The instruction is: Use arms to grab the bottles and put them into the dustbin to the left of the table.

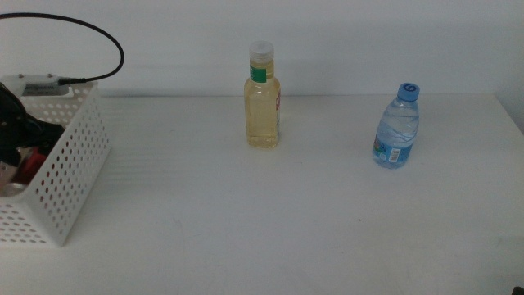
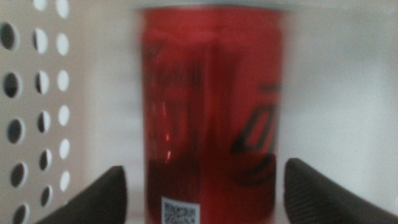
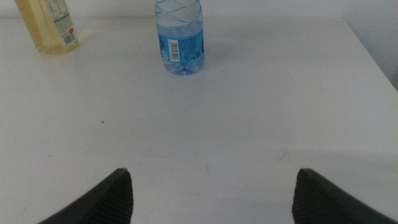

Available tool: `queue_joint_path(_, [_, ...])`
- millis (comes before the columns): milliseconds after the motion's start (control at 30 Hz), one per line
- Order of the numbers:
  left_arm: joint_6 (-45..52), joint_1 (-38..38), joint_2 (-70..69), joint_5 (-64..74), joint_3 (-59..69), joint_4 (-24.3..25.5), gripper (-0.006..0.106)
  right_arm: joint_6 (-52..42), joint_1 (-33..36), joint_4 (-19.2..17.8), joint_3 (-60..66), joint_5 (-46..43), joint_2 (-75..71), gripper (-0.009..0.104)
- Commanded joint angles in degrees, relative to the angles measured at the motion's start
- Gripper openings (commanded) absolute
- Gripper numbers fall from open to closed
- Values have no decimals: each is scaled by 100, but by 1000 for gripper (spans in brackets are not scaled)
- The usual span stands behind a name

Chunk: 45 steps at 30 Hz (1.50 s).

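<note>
The red can [image 2: 211, 112] is inside the dustbin [image 1: 70, 176], blurred, right in front of my left gripper [image 2: 202, 193]. The jaws stand open on either side of the can, with a small gap showing at the left jaw. In the middle view the left arm [image 1: 15, 127] reaches into the dustbin, and a bit of the red can [image 1: 29, 161] shows beside it. The yellow-liquid bottle [image 1: 263, 102] stands upright at the table's back centre. The blue-capped water bottle [image 1: 398, 127] stands upright to its right. My right gripper [image 3: 211, 193] is open, low over the table short of the water bottle [image 3: 181, 40].
The dustbin's perforated wall [image 2: 37, 112] is close beside the left jaw. A black cable [image 1: 98, 37] loops above the dustbin. The table's right edge [image 3: 373, 56] runs near the water bottle. Bare tabletop [image 1: 246, 221] spreads in front of both bottles.
</note>
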Motion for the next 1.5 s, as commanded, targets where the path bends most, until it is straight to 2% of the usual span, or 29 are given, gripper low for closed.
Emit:
queue_joint_path(0, [-11, -13, -391, -144, -192, 58, 90, -50, -25, -22, -41, -392, -155, 67])
queue_joint_path(200, [-62, -13, -661, -39, -192, 44, 90, -50, -25, -22, -41, -392, -155, 67])
queue_joint_path(400, [-28, -178, -1371, 121, -185, -544, 90, -50, -25, -22, -41, -392, -155, 67])
queue_joint_path(1067, [-592, -1931, -3708, 146, 378, -579, 90, -50, -25, -22, -41, -392, -155, 67])
queue_joint_path(1167, [-683, -2197, -3976, -112, 587, -499, 90, -50, -25, -22, -41, -392, -155, 67])
queue_joint_path(1467, [-971, -3120, -4700, -2054, 2112, -221, 90, -50, -25, -22, -41, -392, -155, 67])
